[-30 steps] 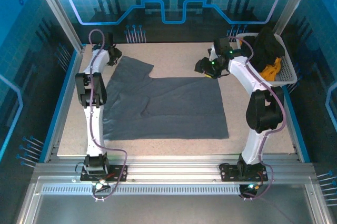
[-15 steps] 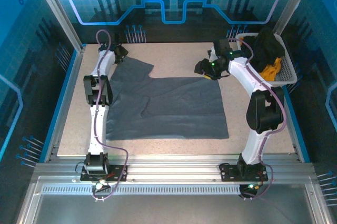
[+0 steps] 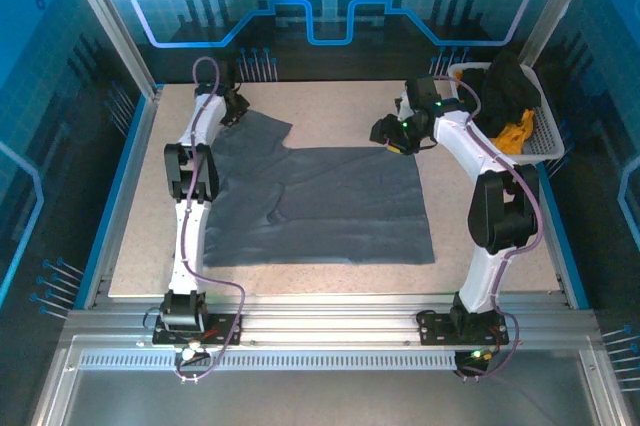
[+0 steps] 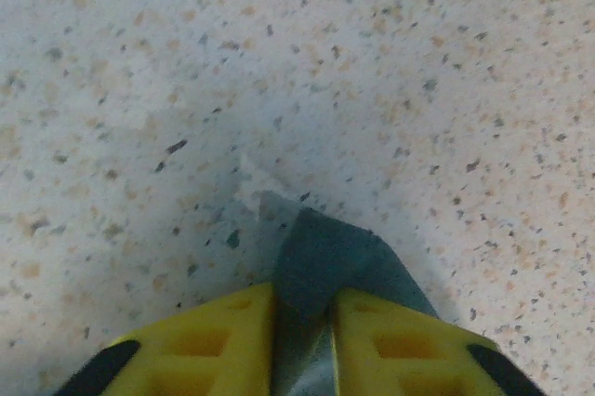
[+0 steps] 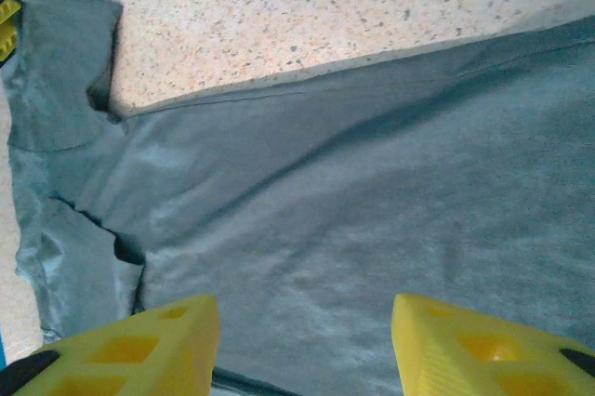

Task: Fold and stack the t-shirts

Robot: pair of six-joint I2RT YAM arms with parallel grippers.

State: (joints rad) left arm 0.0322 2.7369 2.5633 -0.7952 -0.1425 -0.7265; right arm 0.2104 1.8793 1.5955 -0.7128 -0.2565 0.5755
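Status: grey shirt (image 3: 330, 206) lies spread flat on the tabletop (image 3: 340, 111) between the two arms. A few wrinkles run across its left half, and one sleeve (image 3: 255, 131) reaches toward the far left corner. Left hand (image 3: 232, 106) sits low at that sleeve's far tip. On the left wrist cam I see its yellow fingers (image 4: 209, 345) closing on a point of grey cloth that pokes out past them onto bare speckled tabletop, so it is about to clamp the grey shirt. Right hand (image 3: 395, 136) is at the shirt's far right corner. On the right wrist cam its fingers (image 5: 149, 340) stand wide apart with nothing between them, and the shirt body lies right below. The tips don't touch the cloth. That cam also shows the shirt's far edge against the tabletop and the sleeve at upper left. Basket (image 3: 545, 136) sits at the far right edge of the tabletop, behind the right arm. A black shirt (image 3: 508, 86) is heaped over its top and an orange shirt (image 3: 517, 134) is bunched under it on the near side.
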